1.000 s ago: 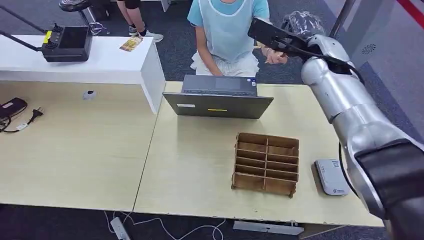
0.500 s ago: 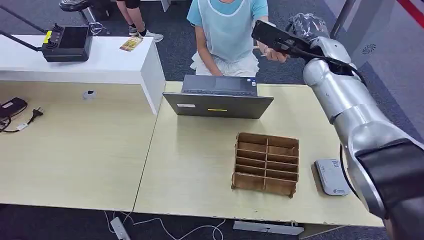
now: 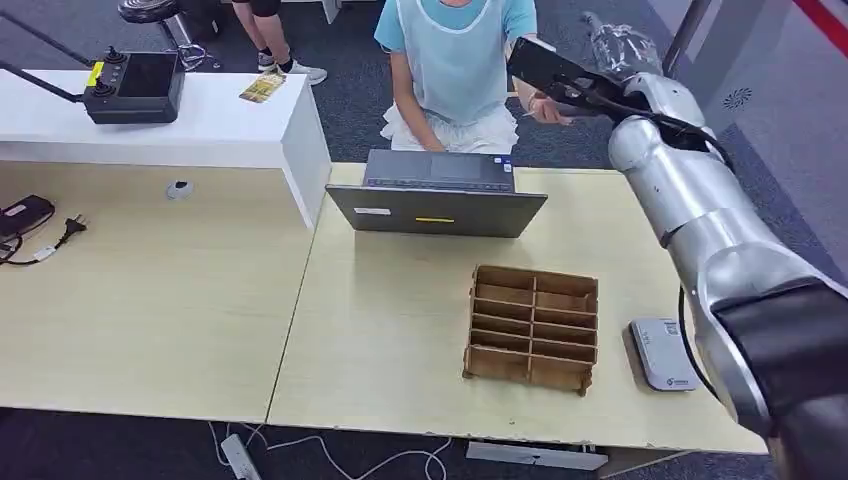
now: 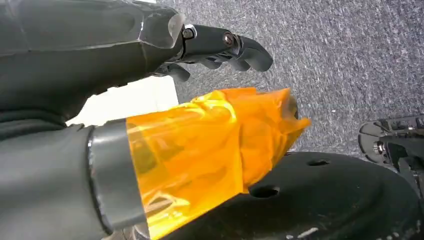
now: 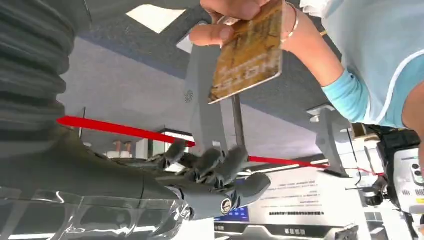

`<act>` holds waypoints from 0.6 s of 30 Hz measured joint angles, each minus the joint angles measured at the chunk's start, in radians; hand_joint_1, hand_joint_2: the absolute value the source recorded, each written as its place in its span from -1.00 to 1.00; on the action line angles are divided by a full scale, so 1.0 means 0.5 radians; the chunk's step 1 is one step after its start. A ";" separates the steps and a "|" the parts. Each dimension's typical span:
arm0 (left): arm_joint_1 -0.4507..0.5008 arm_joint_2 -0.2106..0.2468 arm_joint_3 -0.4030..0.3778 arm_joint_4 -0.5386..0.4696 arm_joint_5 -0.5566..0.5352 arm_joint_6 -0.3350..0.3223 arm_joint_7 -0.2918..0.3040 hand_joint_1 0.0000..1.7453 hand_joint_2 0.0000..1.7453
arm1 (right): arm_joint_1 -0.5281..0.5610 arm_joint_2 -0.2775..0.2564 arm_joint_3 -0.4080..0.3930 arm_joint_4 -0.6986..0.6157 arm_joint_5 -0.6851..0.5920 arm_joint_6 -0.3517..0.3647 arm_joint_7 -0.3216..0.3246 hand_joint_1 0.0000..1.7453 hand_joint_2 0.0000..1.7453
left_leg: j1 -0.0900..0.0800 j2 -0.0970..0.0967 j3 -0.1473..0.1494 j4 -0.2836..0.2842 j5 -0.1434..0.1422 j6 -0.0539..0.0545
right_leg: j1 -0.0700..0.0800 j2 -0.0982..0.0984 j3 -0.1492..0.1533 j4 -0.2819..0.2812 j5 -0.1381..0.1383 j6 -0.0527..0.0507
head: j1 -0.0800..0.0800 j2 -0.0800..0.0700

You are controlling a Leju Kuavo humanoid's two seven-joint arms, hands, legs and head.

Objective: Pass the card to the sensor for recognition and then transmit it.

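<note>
I'm seeing the right hand (image 5: pixel 215 175) reaching up, fingers (image 5: pixel 227 165) spread, gripping nothing; a person's hand (image 5: pixel 220 22) is holding the card (image 5: pixel 247 52) just beyond them. Left hand (image 4: pixel 215 47) hanging, fingers loosely curled, empty.

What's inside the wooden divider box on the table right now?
The slots of the wooden divider box that face the head camera look empty, no card in them. The dividers hide the slot floors nearest the robot, so something lying flat there cannot be ruled out.

Even, bright indoor light with soft shadows; wrist views sharp nearby, slightly blurred beyond.
</note>
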 joint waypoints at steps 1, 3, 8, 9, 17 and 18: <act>0.000 0.000 0.000 0.000 -0.001 0.000 0.000 -1.00 -1.00 | 0.000 0.000 -0.002 0.000 0.005 -0.004 -0.005 -1.00 1.00 | 0.000 0.000 0.000 0.000 0.000 0.000 | 0.000 0.000 0.000 0.000 0.000 0.000 | 0.000 0.000; 0.000 0.000 -0.001 0.000 -0.002 0.000 0.000 -1.00 -1.00 | 0.001 0.000 -0.007 -0.002 0.019 -0.015 -0.013 -1.00 1.00 | 0.000 0.000 0.000 0.000 0.000 0.000 | 0.000 0.000 0.000 0.000 0.000 0.000 | 0.000 0.000; 0.000 0.000 -0.001 0.000 -0.004 0.000 0.000 -1.00 -1.00 | 0.015 0.000 -0.053 -0.065 0.022 -0.132 -0.026 -1.00 1.00 | 0.000 0.000 0.000 0.000 0.000 0.000 | 0.000 0.000 0.000 0.000 0.000 0.000 | 0.000 0.000; 0.000 0.000 -0.001 0.000 -0.004 0.001 0.000 -1.00 -1.00 | 0.029 0.000 -0.071 -0.098 0.000 -0.155 -0.028 -1.00 1.00 | 0.000 0.000 0.000 0.000 0.000 0.000 | 0.000 0.000 0.000 0.000 0.000 0.000 | 0.000 0.000; 0.001 -0.004 -0.001 0.000 0.026 0.012 0.000 -1.00 -1.00 | 0.234 -0.001 -0.295 -0.501 -0.286 -0.256 -0.113 -1.00 1.00 | 0.000 0.000 0.000 0.000 0.000 0.000 | 0.000 0.000 0.000 0.000 0.000 0.000 | 0.000 0.000; 0.000 -0.005 -0.001 0.000 0.037 0.017 0.000 -1.00 -1.00 | 0.271 -0.001 -0.322 -0.564 -0.354 -0.244 -0.129 -1.00 1.00 | 0.000 0.000 0.000 0.000 0.000 0.000 | 0.000 0.000 0.000 0.000 0.000 0.000 | 0.000 0.000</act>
